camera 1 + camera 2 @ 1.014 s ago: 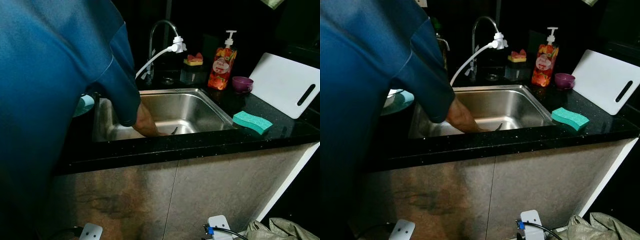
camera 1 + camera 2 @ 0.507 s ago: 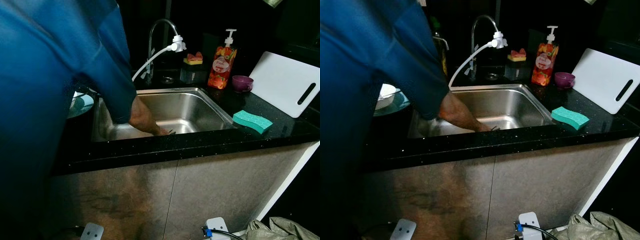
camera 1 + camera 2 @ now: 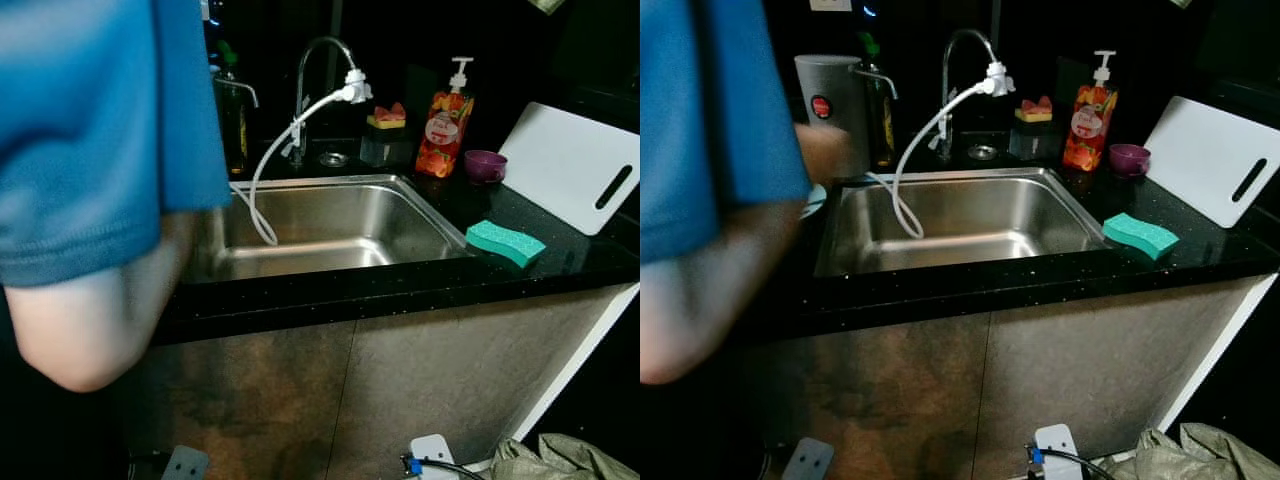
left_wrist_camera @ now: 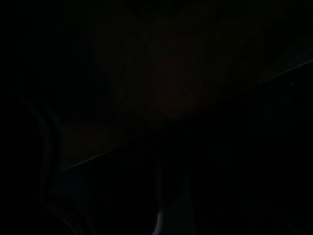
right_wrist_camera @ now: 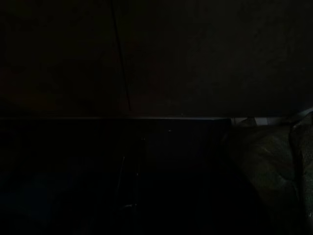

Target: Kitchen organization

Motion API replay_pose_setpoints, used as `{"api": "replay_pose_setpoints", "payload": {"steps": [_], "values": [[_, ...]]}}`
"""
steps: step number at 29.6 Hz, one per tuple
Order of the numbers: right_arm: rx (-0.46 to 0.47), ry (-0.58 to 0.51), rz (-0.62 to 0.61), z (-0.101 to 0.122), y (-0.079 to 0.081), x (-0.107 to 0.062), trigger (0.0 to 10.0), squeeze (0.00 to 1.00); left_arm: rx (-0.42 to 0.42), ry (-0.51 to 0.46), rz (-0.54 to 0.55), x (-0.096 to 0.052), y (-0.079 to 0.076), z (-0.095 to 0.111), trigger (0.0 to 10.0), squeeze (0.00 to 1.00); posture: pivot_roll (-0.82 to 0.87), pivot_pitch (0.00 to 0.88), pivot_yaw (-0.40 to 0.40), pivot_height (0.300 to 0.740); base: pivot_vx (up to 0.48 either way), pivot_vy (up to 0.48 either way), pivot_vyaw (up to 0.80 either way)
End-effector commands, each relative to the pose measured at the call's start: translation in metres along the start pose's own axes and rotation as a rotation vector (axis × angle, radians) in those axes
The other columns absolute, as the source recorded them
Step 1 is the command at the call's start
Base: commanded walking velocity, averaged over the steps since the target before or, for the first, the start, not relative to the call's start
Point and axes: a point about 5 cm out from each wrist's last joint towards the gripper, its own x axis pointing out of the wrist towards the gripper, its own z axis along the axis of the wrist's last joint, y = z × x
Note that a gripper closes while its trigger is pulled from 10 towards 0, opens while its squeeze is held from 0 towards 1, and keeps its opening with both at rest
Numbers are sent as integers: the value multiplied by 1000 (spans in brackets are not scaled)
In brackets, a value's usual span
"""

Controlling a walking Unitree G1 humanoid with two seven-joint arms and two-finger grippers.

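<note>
While a person's blue sleeve [image 3: 90,130] and bare arm [image 3: 95,320] crowd the 9 o'clock side, the stainless sink [image 3: 970,180] sits open in the glossy black speckled table [image 3: 1040,278], its smooth basin holding just the loop of a white hose [image 3: 902,195] that hangs from the chrome gooseneck faucet [image 3: 960,60]. Toward 3 o'clock, near the table's front edge, lies a wavy green sponge [image 3: 1140,235]; beyond it at 2 o'clock a white cutting board [image 3: 1210,160] with a slot handle leans tilted. Along the back edge, at 12 to 1 o'clock, stand an orange soap pump bottle [image 3: 1086,125], a small purple cup [image 3: 1129,160] and a sponge holder [image 3: 1032,120]. At 11 o'clock stands a grey cylindrical water filter. Both wrist views are near black, so whether either tool is spread or pressed together cannot be told.
</note>
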Motion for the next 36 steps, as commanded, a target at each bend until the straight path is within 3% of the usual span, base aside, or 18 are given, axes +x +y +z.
{"api": "replay_pose_setpoints", "payload": {"steps": [1, 36], "values": [[-10, 17, 1, -3, -2, -1, 10000, 0, 0, 22, -10, -1, -3, -5, 10000, 0, 16, 98, -50, 740, 0, 0, 0], [-1, 11, -10, 0, -4, 0, 10000, 0, -2, 22, -7, 0, -2, -3, 10000, 0, -3, 122, -59, 740, 0, 0, 0]]}}
